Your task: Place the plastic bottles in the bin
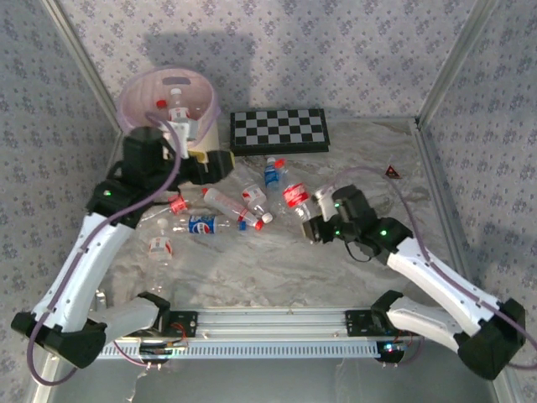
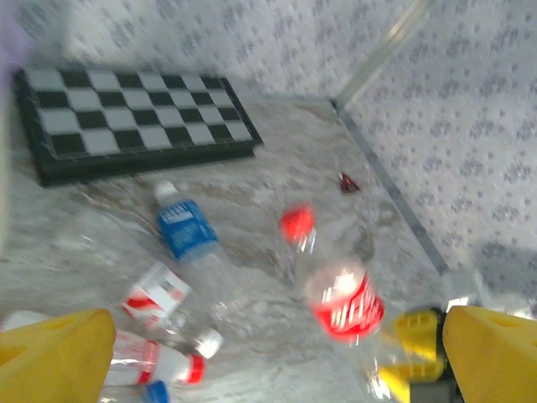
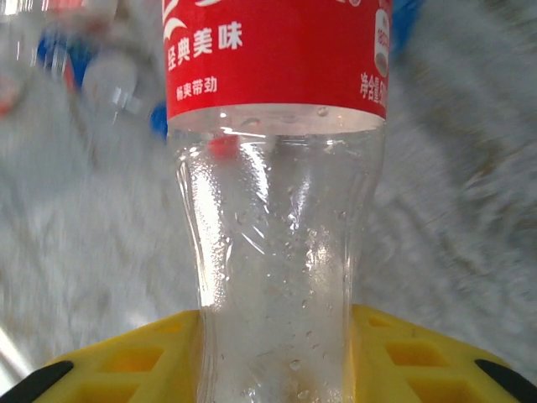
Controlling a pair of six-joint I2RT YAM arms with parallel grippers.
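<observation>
Several plastic bottles lie scattered mid-table, among them a blue-labelled one (image 1: 271, 174) (image 2: 186, 231) and a Pepsi one (image 1: 201, 224). My right gripper (image 1: 312, 215) (image 3: 277, 361) is shut on the clear lower body of a red-labelled bottle (image 1: 295, 195) (image 3: 277, 210) (image 2: 344, 306), with a yellow finger (image 3: 126, 361) pressed against each side. The bin (image 1: 126, 105), pink-lined, stands at the back left and holds bottles (image 1: 176, 96). My left gripper (image 1: 225, 164) (image 2: 277, 361) hovers just right of the bin, open, its fingers (image 2: 59, 353) wide apart with nothing between them.
A black-and-white chequered board (image 1: 279, 131) (image 2: 126, 117) lies at the back centre. A small red triangle (image 1: 392, 172) (image 2: 348, 183) sits at the right. Patterned walls and metal rails close off the table's back and sides.
</observation>
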